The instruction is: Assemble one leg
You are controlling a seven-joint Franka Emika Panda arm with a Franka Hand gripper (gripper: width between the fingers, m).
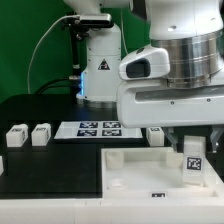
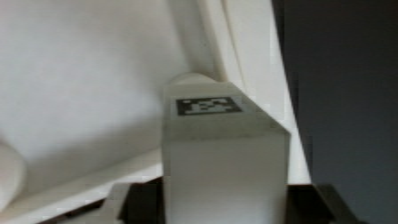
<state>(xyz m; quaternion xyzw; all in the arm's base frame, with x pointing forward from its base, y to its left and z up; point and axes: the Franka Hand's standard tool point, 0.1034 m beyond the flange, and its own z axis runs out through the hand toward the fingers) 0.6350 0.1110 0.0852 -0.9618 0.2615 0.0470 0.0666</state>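
My gripper (image 1: pixel 192 150) is shut on a leg (image 1: pixel 193 162), a white block with a black-and-white tag, and holds it upright over the right edge of the large white tray-like piece (image 1: pixel 135 172). In the wrist view the leg (image 2: pixel 226 150) stands between my dark fingers (image 2: pixel 146 205), its tagged end pointing at the tray's raised rim (image 2: pixel 228 45). Two more legs (image 1: pixel 16 136) (image 1: pixel 41 133) lie on the black table at the exterior view's left. Another leg (image 1: pixel 156 133) lies just behind the tray, partly hidden by my arm.
The marker board (image 1: pixel 95 128) lies at the back middle of the table. The robot base (image 1: pixel 98 70) stands behind it. The tray's front edge (image 1: pixel 60 212) is near the table front.
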